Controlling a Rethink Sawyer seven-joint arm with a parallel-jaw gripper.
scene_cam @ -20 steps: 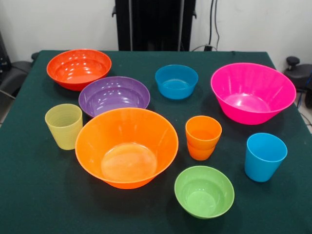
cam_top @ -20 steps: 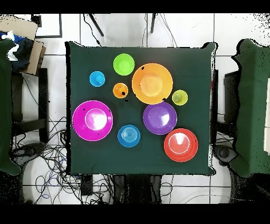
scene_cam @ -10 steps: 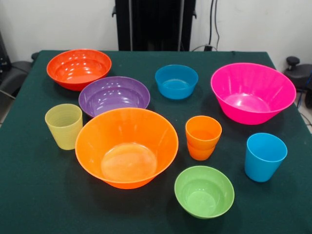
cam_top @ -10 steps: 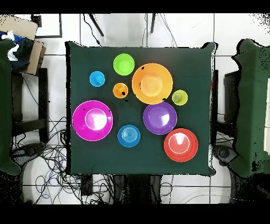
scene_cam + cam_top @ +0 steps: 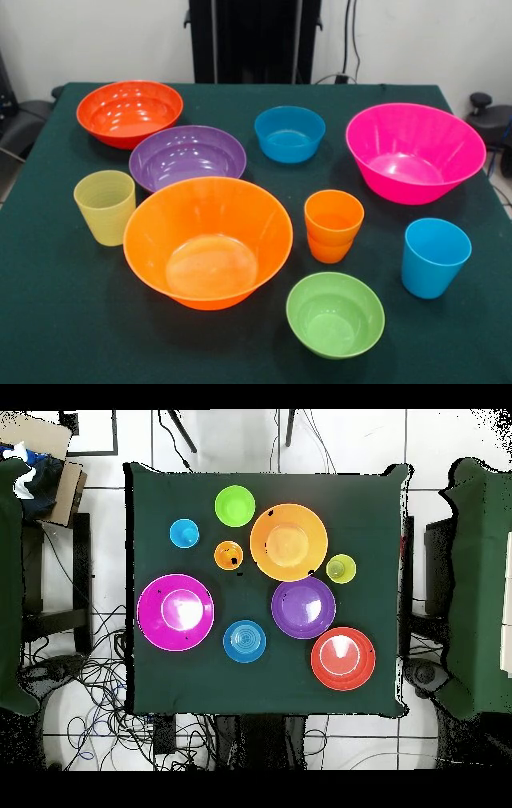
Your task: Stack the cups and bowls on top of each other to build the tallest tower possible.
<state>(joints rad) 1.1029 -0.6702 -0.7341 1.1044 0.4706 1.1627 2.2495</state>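
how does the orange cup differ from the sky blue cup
The orange cup looks like two cups nested, with a second rim showing partway down its side; the sky blue cup is a single cup. The orange cup stands near the table's middle, between the large orange bowl and the sky blue cup; the sky blue cup stands out toward the table's edge. Both are upright, tapered, handleless and empty.
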